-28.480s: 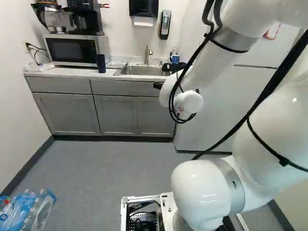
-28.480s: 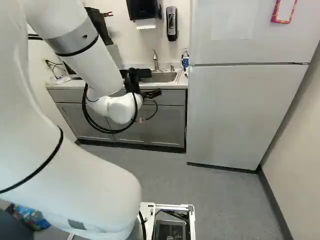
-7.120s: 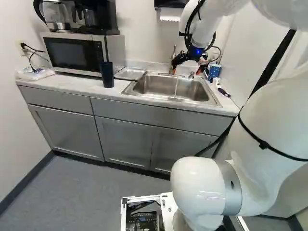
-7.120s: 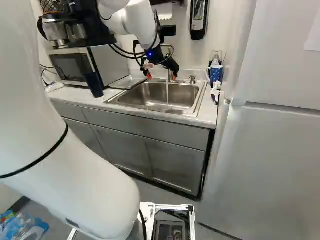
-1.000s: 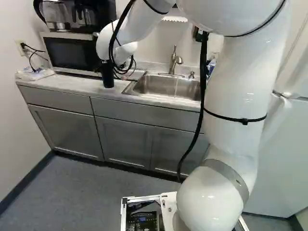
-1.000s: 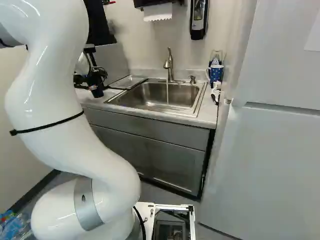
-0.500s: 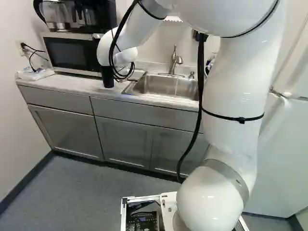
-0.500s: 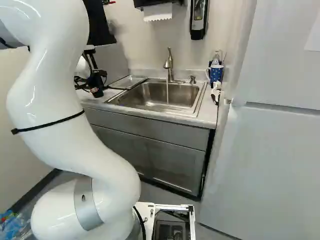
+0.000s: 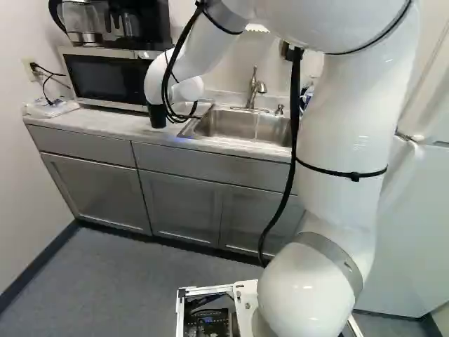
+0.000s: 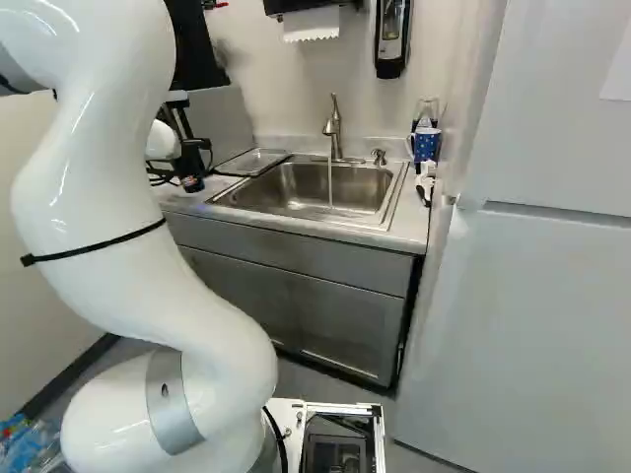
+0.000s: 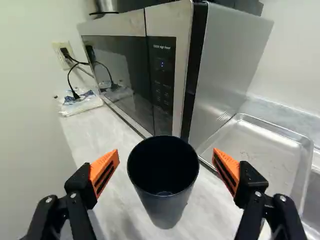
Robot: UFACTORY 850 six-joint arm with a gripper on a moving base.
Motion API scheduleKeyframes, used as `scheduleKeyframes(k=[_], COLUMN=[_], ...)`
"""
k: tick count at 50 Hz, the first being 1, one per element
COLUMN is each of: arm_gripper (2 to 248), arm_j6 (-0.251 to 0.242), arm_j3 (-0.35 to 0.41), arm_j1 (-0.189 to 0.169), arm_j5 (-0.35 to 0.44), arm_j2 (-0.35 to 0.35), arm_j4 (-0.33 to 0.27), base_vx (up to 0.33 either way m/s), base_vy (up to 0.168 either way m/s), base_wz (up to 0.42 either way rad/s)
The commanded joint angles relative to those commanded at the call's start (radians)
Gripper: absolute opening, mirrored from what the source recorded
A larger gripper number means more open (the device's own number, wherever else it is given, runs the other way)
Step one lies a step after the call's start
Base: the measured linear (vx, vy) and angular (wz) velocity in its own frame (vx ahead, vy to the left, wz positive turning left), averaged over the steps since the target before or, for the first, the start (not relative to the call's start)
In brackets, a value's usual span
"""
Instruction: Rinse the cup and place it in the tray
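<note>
Black gripper (image 10: 193, 144) spread wide, gripping nothing. Upright dark cup (image 11: 165, 206) stands on counter (image 11: 125, 212) between orange pads (image 11: 103, 167), touching neither; metal tray (image 11: 262, 155) near one finger.

"How's the cup (image 11: 163, 182)?"

"Upright on the counter (image 11: 90, 140), near the microwave (image 11: 162, 75): dark, open-topped, narrowing toward its base."

"And the tray (image 11: 265, 155)?"

"Shallow, silvery metal with a raised rim, lying flat beside the sink (image 10: 325, 182), small specks on its bottom."
</note>
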Motion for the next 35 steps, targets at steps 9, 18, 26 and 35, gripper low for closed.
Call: scheduleKeyframes(k=[9,18,26,35], arm_gripper=[247,247,247,247], arm_j6=[0.0,0.0,0.0,0.0], arm_j3=[0.018,0.037,0.053,0.072], arm_j1=[0.003,0.007,0.01,0.013], arm_j5=[0.063,0.121,0.168,0.219], arm_j2=[-0.001,-0.002,-0.003,-0.004], arm_j4=[0.0,0.0,0.0,0.0], base_vx=[0.0,0.0,0.0,0.0], base_vy=[0.0,0.0,0.0,0.0], base_wz=[0.0,0.0,0.0,0.0])
